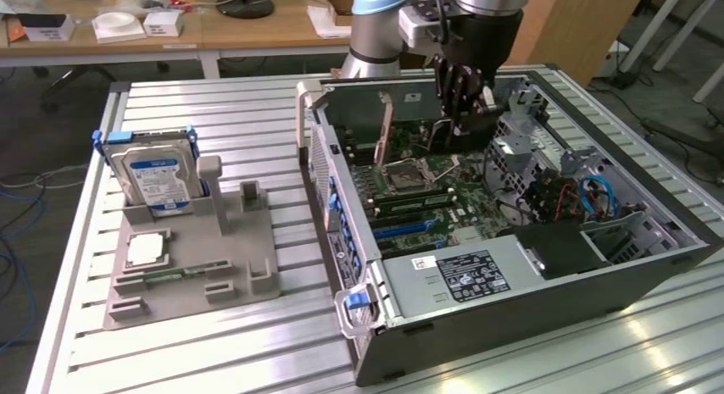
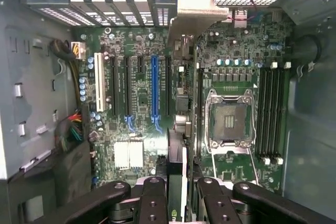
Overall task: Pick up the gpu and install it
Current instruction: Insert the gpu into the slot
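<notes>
End effector (image 2: pixel 178 190) clenched on gpu (image 2: pixel 178 153) (dark card edge-on, silvery bracket) over motherboard (image 2: pixel 139 103)

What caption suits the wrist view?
End effector holds the gpu edge-on over the motherboard inside the open computer case.

Logged the site as a robotics lab. The rig stood on a tabletop (image 1: pixel 226 106) of ribbed aluminium profile, and the robot arm (image 1: pixel 379 21) rose at its far side. An opened computer case (image 1: pixel 509 318) and a grey parts fixture (image 1: pixel 243 241) holding a hard drive (image 1: pixel 158 178) sat on it. I noted wooden desks (image 1: pixel 260 30) with small boxes behind, and loose cables (image 1: pixel 23 189) on the floor.
</notes>
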`<state>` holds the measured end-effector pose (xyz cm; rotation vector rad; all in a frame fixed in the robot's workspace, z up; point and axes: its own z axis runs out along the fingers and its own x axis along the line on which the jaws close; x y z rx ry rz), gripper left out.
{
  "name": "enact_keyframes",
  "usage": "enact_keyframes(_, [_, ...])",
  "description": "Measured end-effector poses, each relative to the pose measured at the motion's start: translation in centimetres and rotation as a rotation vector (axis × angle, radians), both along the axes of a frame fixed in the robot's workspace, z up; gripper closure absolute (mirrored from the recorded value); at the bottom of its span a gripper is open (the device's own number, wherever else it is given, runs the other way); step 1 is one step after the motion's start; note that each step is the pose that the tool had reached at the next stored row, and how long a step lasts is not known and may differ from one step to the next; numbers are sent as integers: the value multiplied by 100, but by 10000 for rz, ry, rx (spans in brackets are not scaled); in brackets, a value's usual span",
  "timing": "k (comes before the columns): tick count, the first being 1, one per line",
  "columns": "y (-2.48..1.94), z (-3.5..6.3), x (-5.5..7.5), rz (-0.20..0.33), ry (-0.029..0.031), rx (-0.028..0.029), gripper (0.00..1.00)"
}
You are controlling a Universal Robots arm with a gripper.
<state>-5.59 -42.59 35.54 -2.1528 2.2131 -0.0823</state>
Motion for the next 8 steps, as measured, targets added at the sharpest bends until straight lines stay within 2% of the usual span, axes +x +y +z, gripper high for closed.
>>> enact_keyframes(8, [-8, -145, -25, -92, 3, -4, 73])
